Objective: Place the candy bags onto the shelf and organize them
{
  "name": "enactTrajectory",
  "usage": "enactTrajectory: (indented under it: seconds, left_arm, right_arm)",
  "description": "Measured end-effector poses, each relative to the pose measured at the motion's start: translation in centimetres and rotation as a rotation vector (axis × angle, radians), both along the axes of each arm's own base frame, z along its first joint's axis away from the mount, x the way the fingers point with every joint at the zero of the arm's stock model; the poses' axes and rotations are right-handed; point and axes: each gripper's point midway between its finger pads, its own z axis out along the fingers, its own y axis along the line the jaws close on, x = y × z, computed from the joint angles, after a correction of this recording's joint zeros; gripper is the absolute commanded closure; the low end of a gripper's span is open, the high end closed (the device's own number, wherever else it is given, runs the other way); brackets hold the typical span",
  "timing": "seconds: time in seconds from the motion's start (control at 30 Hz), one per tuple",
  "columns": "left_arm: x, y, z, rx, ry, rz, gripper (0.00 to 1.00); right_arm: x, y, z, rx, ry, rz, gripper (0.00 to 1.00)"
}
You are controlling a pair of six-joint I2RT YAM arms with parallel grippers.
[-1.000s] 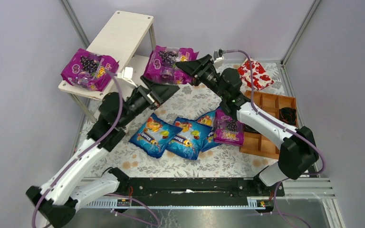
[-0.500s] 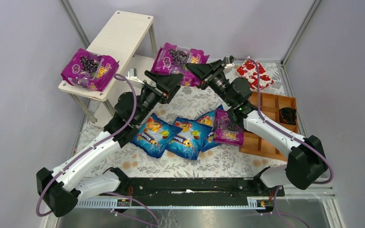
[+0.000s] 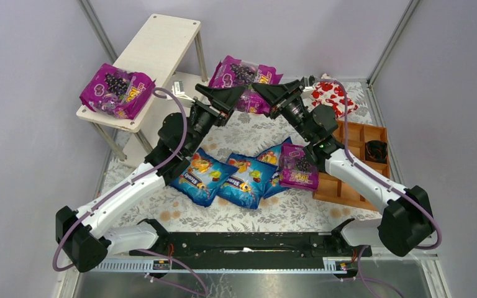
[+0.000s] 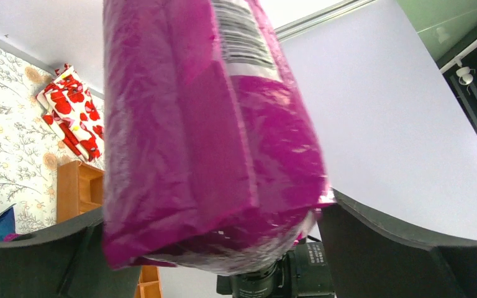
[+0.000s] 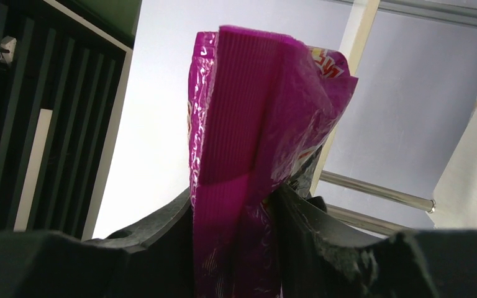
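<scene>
A magenta-purple candy bag [image 3: 243, 74] hangs in the air right of the shelf [image 3: 161, 43], with my right gripper [image 3: 272, 94] shut on its right edge. The right wrist view shows that bag [image 5: 254, 124] pinched between the jaws of the right gripper [image 5: 239, 214]. My left gripper [image 3: 227, 94] stands open at its widest, its fingers on either side of the bag's left end [image 4: 211, 155]. Another purple bag [image 3: 117, 90] lies on the near end of the shelf's top board. On the table lie three blue bags [image 3: 202, 177] [image 3: 245, 180] [image 3: 272, 155] and a purple one [image 3: 298, 166].
A red-and-white patterned package [image 3: 334, 96] lies at the back right. A brown wooden compartment tray [image 3: 354, 161] sits at the right with a dark object in one cell. The shelf's lower board [image 3: 183, 81] shows behind the left arm. Cage posts stand at the back corners.
Both arms have swung to the right, the left one also farther back, carrying the purple bag with them. The left gripper has closed in on the bag's left end, jaws still wide.
</scene>
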Motion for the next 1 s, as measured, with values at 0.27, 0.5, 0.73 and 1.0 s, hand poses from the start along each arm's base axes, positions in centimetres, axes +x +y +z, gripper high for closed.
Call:
enactTrajectory:
  seconds: [0.27, 0.5, 0.73, 1.0]
  left_arm:
    - [0.1, -0.8, 0.0, 0.017, -0.030, -0.013, 0.16]
    - [0.2, -1.0, -0.1, 0.049, -0.049, -0.009, 0.20]
    - [0.6, -1.3, -0.1, 0.057, -0.051, -0.005, 0.36]
    - [0.7, -1.3, 0.1, 0.057, -0.052, 0.007, 0.54]
  right_arm:
    - [-0.5, -0.6, 0.3, 0.005, 0.008, 0.001, 0.52]
    - [-0.5, -0.6, 0.0, 0.014, 0.031, 0.015, 0.52]
    - [-0.4, -0.9, -0.1, 0.016, 0.041, 0.012, 0.51]
    - [-0.6, -0.9, -0.4, 0.003, 0.057, 0.016, 0.46]
